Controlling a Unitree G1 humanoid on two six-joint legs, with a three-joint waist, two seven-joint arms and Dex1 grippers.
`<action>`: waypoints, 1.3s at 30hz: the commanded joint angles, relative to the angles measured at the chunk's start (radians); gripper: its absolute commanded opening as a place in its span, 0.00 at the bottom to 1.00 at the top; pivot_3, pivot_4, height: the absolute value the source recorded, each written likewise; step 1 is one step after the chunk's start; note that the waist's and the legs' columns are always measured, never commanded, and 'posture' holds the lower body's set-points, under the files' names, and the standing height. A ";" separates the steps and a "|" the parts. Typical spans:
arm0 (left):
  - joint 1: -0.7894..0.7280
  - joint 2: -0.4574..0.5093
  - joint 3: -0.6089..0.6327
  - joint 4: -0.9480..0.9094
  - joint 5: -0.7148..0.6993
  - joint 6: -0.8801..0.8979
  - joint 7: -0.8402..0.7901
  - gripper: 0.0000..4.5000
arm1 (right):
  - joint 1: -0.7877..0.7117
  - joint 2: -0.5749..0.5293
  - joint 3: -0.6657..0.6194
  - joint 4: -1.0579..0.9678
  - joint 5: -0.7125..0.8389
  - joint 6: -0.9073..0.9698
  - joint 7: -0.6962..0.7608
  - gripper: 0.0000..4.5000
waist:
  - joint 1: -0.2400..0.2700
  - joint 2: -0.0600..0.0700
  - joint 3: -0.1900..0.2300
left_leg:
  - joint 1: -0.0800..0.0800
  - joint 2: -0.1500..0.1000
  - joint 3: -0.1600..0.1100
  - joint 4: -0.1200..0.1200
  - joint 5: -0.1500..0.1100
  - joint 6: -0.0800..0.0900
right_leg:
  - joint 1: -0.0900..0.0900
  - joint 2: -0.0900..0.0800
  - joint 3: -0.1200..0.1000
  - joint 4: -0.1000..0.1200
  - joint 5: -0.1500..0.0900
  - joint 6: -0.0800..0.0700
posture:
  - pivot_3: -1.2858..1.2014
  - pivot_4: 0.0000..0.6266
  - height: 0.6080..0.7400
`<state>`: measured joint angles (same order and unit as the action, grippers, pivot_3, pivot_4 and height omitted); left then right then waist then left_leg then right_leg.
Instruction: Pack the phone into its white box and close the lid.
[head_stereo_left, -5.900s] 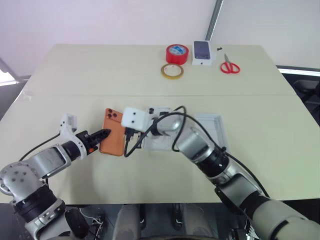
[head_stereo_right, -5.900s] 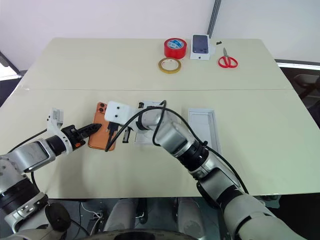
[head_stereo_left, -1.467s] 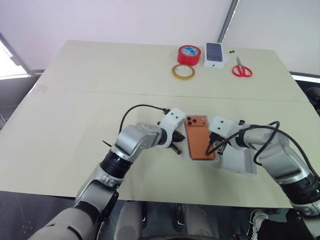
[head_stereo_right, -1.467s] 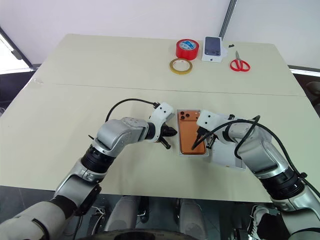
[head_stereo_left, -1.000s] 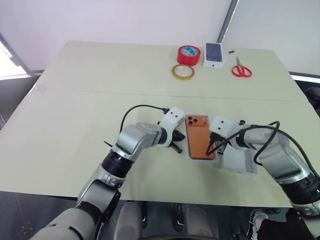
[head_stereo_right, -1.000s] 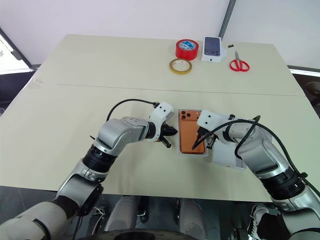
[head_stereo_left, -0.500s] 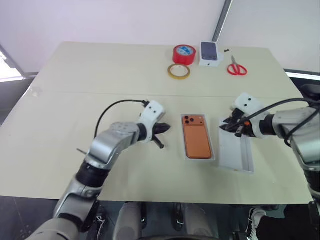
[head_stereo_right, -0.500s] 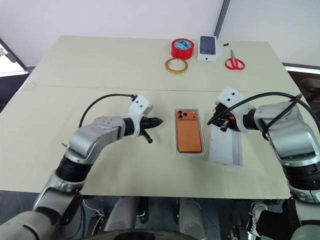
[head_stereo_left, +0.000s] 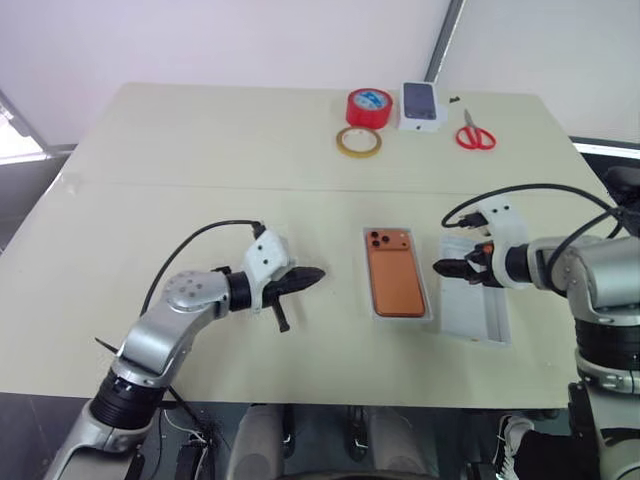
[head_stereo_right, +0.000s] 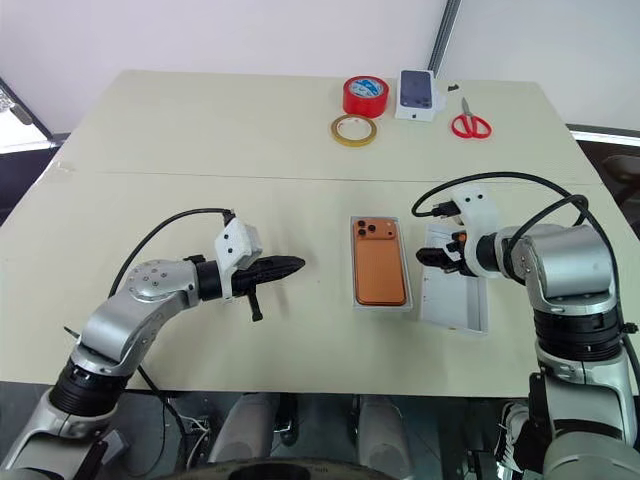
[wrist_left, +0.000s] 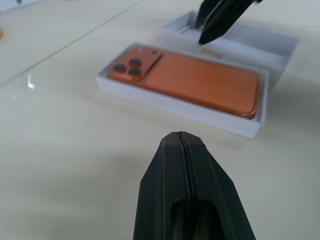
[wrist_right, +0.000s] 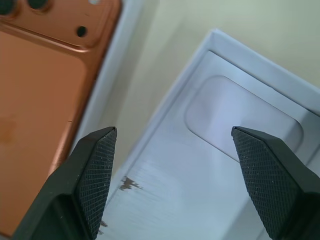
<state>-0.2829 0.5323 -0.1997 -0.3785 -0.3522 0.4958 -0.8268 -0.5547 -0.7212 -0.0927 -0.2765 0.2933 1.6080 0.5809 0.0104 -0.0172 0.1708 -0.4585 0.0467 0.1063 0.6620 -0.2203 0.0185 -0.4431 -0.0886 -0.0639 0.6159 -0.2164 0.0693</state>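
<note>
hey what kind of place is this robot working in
Probably a lab or test workspace, not a home: a plain cream table against bare white walls, with only packing supplies laid out, namely red tape, scissors and a phone lying in its white box.

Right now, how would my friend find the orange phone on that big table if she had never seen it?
Look at the near half of the table, between the two robot arms. A shallow white box lies there with the phone flat inside it, camera lenses at the far end. It is the only orange slab; the lid beside it is plain white inside, and the far small box shows a dark phone picture.
</note>
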 joint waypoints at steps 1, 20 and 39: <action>0.019 0.006 0.022 -0.043 -0.016 -0.044 -0.020 0.00 | 0.022 -0.013 -0.004 -0.050 0.071 0.006 -0.072 0.85 | 0.000 0.000 0.000 | 0.000 0.000 0.000 0.000 0.000 0.000 | 0.000 0.001 0.000 0.000 0.000 0.000 | 0.52 0.24 1.00; 0.028 0.007 0.102 0.002 -0.024 -0.098 0.002 0.00 | -0.113 0.027 -0.172 0.123 0.570 0.006 -0.575 0.01 | -0.005 0.001 0.000 | 0.000 0.001 0.000 0.001 0.000 0.000 | 0.000 0.003 0.000 0.001 0.000 0.001 | 0.52 0.24 1.00; -0.035 -0.002 0.203 0.134 0.003 -0.129 0.075 0.00 | -0.100 0.631 -0.114 0.168 1.679 -0.458 -1.510 0.01 | -0.021 0.002 0.000 | 0.000 0.004 -0.001 0.001 0.000 0.001 | 0.001 0.007 0.000 0.003 0.004 0.007 | 0.52 0.24 1.00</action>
<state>-0.3079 0.5362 0.0125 -0.2195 -0.3554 0.3830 -0.7557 -0.6796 -0.0942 -0.1994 -0.0523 1.9454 1.1813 -0.8668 -0.0106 -0.0155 0.1706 -0.4589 0.0507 0.1052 0.6629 -0.2199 0.0191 -0.4422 -0.0821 -0.0637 0.6187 -0.2129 0.0759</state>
